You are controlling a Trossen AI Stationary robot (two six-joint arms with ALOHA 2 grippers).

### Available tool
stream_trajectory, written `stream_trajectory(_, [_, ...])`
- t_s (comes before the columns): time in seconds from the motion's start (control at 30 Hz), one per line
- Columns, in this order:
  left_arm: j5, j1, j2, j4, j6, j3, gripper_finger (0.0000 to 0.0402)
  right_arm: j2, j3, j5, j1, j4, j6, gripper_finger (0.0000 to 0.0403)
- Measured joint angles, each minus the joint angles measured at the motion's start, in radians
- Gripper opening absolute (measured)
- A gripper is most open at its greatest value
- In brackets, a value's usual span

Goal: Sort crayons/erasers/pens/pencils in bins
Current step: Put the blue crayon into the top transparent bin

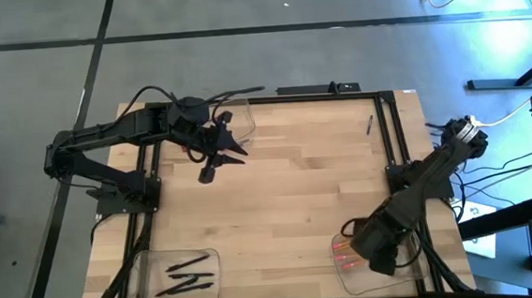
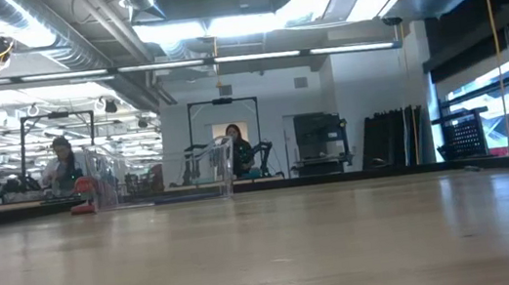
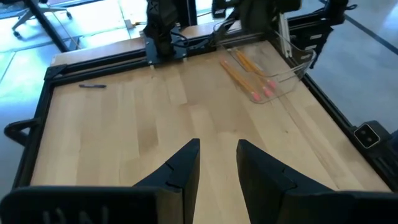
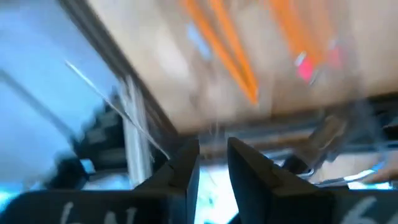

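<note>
Right tool (image 1: 377,259) hangs over the bin (image 1: 415,268) at the desk's five o'clock corner, its fingers (image 4: 180,171) parted by a narrow gap with nothing between them; orange pencils (image 3: 249,76) with pinkish ends lie in that bin. Left tool (image 1: 208,172) hovers above bare wood near eleven o'clock, beside another clear bin (image 1: 241,123), its fingers (image 3: 180,171) likewise a little apart and empty. At seven o'clock a third bin (image 1: 143,270) holds the black pens (image 1: 188,274). One small dark stick (image 1: 369,124) lies alone on the desk (image 1: 287,185) toward one o'clock.
</note>
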Motion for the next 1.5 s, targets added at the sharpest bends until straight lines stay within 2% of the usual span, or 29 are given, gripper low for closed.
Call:
stream_trajectory(0.13, [-0.059,0.0,0.0,-0.003,-0.025,0.0,0.0097,0.0,0.17,0.284,-0.021,-0.116,0.105,0.0084])
stream_trajectory(0.27, [-0.123,0.0,0.0,-0.011,-0.066,0.0,0.0097,-0.001,0.312,0.695,-0.04,-0.201,0.203,0.0084])
stream_trajectory(0.37, [-0.145,0.0,0.0,-0.011,-0.084,0.0,0.0097,-0.001,0.39,0.979,-0.05,-0.214,0.216,0.0084])
stream_trajectory(0.47, [-0.156,0.0,0.0,-0.011,-0.126,0.0,0.0097,-0.001,0.445,1.184,-0.068,-0.213,0.222,0.0084])
stream_trajectory(0.57, [-0.176,0.0,0.0,-0.011,-0.165,0.0,0.0097,-0.001,0.485,1.305,-0.122,-0.219,0.226,0.0084])
stream_trajectory(0.7, [-0.19,0.0,0.0,-0.011,-0.182,0.0,0.0097,-0.002,0.518,1.305,-0.254,-0.252,0.271,0.0084])
stream_trajectory(0.87, [-0.189,0.0,0.0,-0.011,-0.182,0.0,0.0097,-0.001,0.523,1.174,-0.471,-0.303,0.282,0.0084])
stream_trajectory(1.03, [-0.189,0.0,0.0,-0.02,-0.182,0.0,0.0097,-0.005,0.503,0.958,-0.709,-0.355,0.272,0.0084])
stream_trajectory(1.23, [-0.19,0.0,0.0,-0.022,-0.182,0.0,0.0097,-0.009,0.436,0.786,-0.961,-0.358,0.059,0.0084])
stream_trajectory(1.4, [-0.19,0.0,0.0,-0.02,-0.181,0.0,0.0097,-0.009,0.362,0.778,-1.096,-0.356,0.025,0.0084])
stream_trajectory(1.5, [-0.191,0.0,0.0,-0.008,-0.165,0.0,0.0097,-0.009,0.318,0.747,-1.166,-0.34,-0.063,0.0084])
